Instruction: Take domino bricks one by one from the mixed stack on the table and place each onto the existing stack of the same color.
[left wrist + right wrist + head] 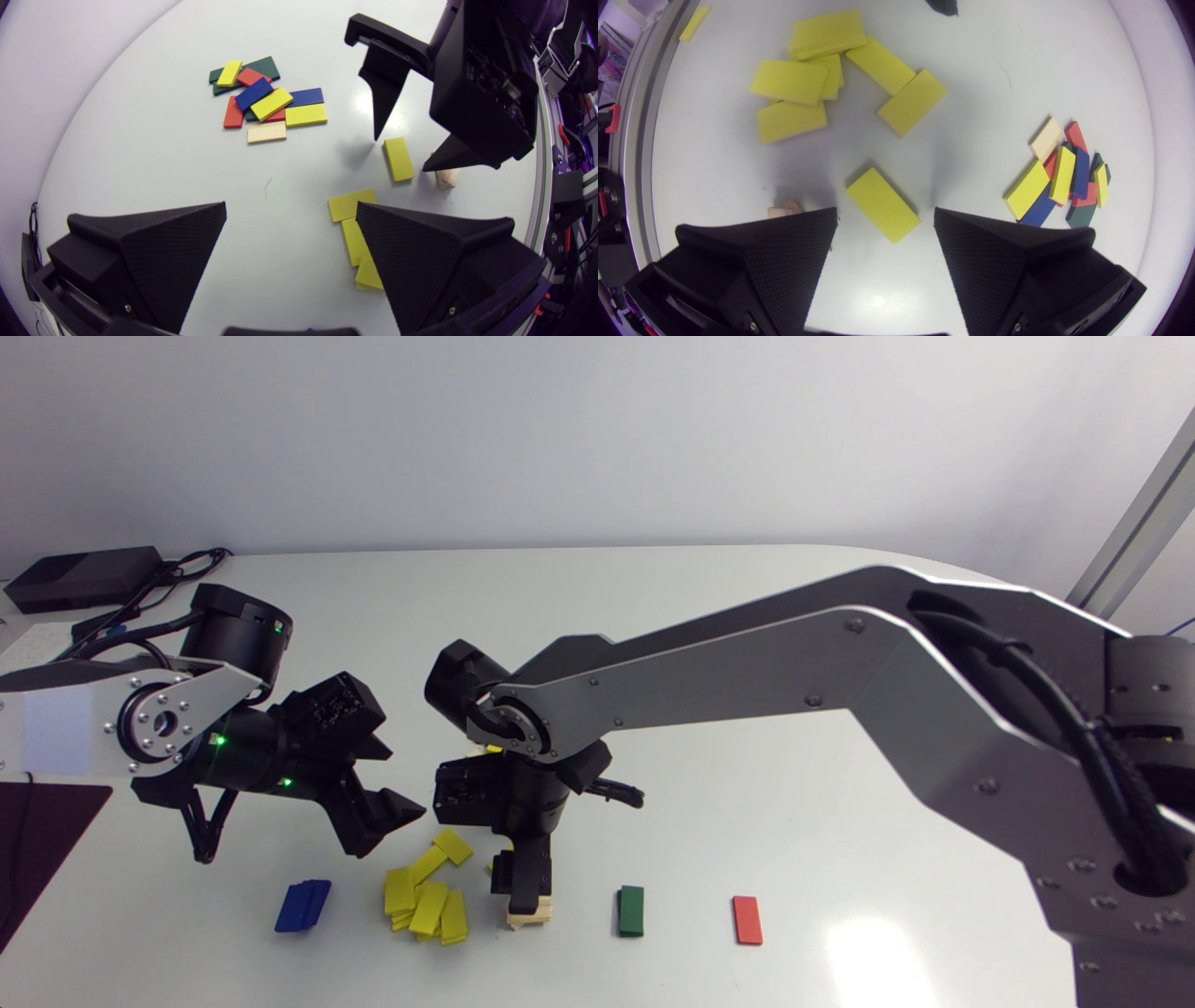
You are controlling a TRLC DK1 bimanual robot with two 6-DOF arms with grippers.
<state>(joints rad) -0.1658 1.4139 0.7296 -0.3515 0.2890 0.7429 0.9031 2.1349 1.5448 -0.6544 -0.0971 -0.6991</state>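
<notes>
Right end effector (885, 211) spreads textured wedges over flat yellow brick (883, 205).

In the head view the right arm's wrist (523, 723) is covering nearly all of the mixed stack of coloured domino bricks (486, 749). The right pincer (515, 894) is hiding the top of the small stack of pale wooden bricks (530, 918) and most of a lone yellow brick (489, 868). In the left wrist view a finger of the left pincer (290, 205) is blocking part of the scattered yellow bricks (348, 205), while the wooden stack is peeking out behind the right pincer. In the right wrist view that stack is lying mostly behind the pincer's own finger, and dark green bricks (1080, 215) are lying half buried in the mixed stack.
</notes>
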